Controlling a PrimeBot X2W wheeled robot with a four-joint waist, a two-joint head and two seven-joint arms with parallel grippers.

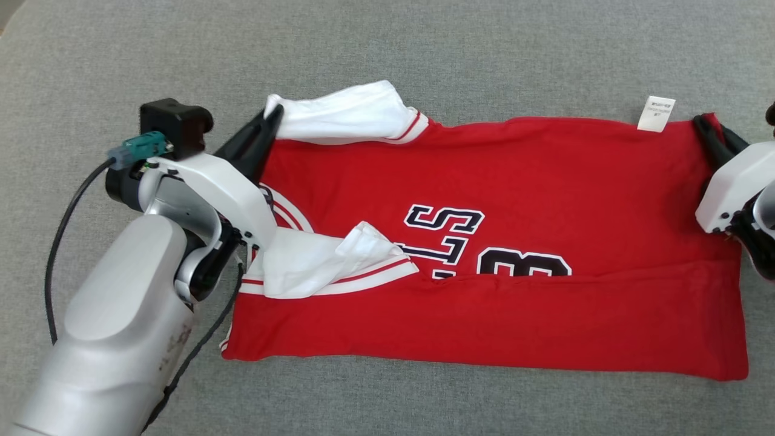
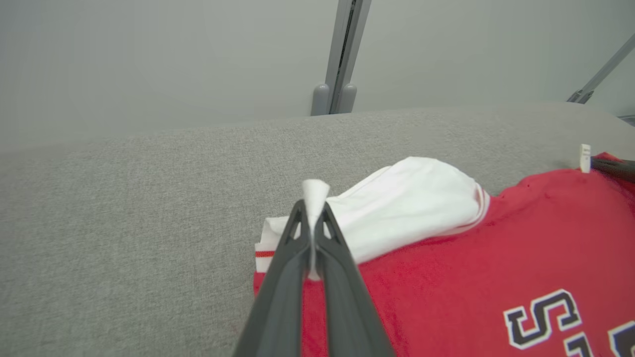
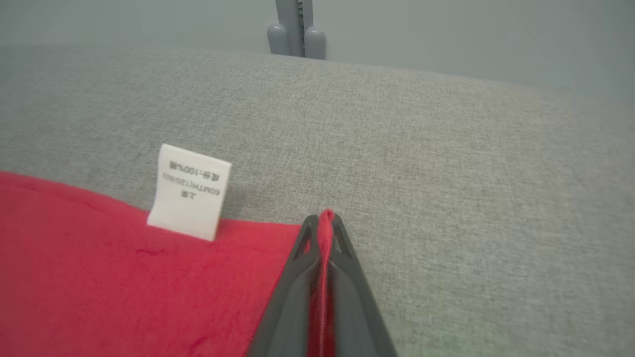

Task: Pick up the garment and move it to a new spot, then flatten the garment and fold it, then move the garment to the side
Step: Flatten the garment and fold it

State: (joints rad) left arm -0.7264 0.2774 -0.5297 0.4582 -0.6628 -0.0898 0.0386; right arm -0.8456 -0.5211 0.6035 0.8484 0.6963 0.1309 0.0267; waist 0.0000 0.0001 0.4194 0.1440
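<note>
The red garment (image 1: 514, 181) lies spread across the middle of the grey cloth-covered counter (image 1: 424, 48), its long side running left to right in the head view. A band of red cloth along its near side is folded over, covering part of the black-and-white lettering (image 1: 448, 233). At its left end, one white sleeve (image 1: 351, 112) with red striping lies along the far edge, and a second white sleeve (image 1: 315, 260) is crumpled on top of the red body. The left hand (image 1: 275, 115) is at the far left corner, its two dark fingers pressed together on the tip of the far white sleeve; in the left wrist view a tuft of white cloth sticks up between the fingers of that hand (image 2: 313, 208). The right hand (image 1: 705, 124) is at the far right corner, pinching the red corner, and the right wrist view shows red cloth squeezed between the fingers of that hand (image 3: 325, 220). A white care label (image 1: 656, 113) stands up from the far edge just beside the right hand. Bare grey counter lies open beyond the far edge, to the left of the sleeves and along the near edge. At the back, the counter ends at a pale wall with a grey upright post (image 2: 342, 49).
</note>
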